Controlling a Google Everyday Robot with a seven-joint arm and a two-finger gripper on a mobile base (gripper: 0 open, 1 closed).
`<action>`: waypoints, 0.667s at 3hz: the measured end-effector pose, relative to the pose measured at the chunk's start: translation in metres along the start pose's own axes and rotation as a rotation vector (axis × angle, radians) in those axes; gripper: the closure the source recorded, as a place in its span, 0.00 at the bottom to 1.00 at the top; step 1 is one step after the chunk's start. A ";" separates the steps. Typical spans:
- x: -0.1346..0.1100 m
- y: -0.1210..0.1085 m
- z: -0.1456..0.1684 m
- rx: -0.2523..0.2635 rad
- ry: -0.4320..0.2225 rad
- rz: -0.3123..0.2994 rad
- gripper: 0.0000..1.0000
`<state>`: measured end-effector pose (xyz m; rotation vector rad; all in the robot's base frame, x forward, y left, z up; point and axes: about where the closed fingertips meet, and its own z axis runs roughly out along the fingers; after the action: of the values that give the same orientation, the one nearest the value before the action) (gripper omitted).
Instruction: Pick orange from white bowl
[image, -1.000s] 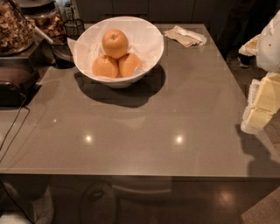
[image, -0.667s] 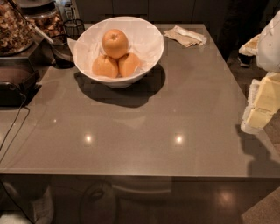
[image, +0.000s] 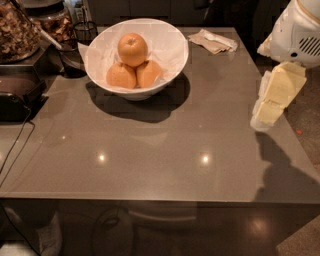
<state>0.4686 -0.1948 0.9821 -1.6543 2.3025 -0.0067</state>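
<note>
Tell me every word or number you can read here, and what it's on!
None can be read.
The white bowl, the orange on top, the folded napkin and the grey table show no writing.
The end effector, over the table's right edge, is plain cream.
The jar at the far left shows no label that can be made out.

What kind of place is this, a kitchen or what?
Probably a kitchen or break-room counter: a white bowl with the orange atop other fruit, snack jars at the far left, and napkins on the grey table. The end effector hangs at the table's right edge.
</note>
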 end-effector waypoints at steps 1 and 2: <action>-0.060 -0.041 0.017 -0.043 0.012 0.005 0.00; -0.070 -0.047 0.018 -0.018 -0.013 -0.001 0.00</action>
<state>0.5367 -0.1429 0.9901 -1.6589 2.2986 0.0247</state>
